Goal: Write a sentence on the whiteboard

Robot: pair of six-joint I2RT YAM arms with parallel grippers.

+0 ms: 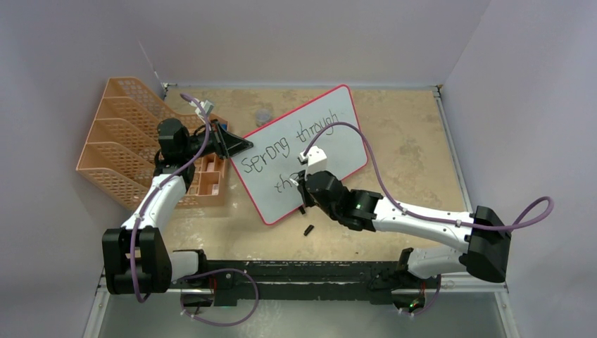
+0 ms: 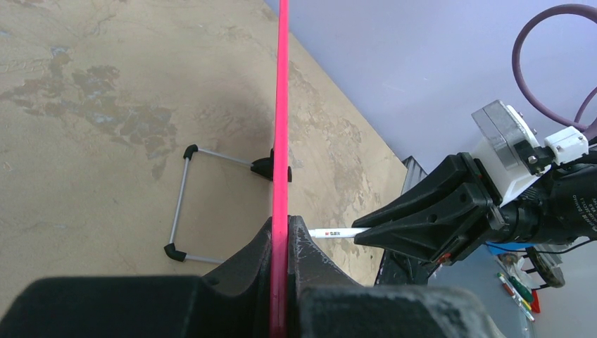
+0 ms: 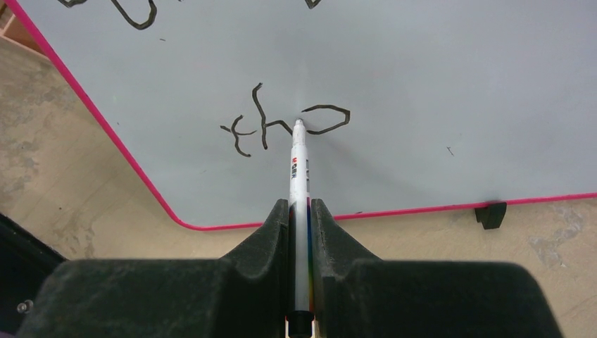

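1. Two arms meet at the whiteboard (image 1: 262, 191), which stands near the centre of the counter (image 1: 415, 141). It is set on a diagonal in the top view, with its red-pink frame running from the near left to the far right.
2. Sentence (image 1: 271, 158): black handwritten letters in two slanted lines. The upper line reads roughly "Sprong through". The lower line so far shows "th" and one more rounded letter, seen clearly from the right wrist (image 3: 262, 120).
3. Left gripper (image 1: 239, 146): closed on the whiteboard's left edge. In the left wrist view the frame runs as a thin pink line straight up between the clamped fingers (image 2: 280, 232).
4. Right gripper (image 3: 300, 211): closed around a white marker (image 3: 299, 176), whose barrel lies along the slot between the fingers. The tip touches the board surface at the left end of the rounded letter.
5. A thin wire stand (image 2: 179, 204) with black ends rests on the counter behind the board. One small black foot (image 3: 491, 213) shows under the board's lower edge.
6. An orange mesh file rack (image 1: 120, 148) sits on the counter to the left, just behind the left arm.
7. A small black piece (image 1: 308, 229) lies on the counter near the board's near corner, apart from both grippers; what it is cannot be told.
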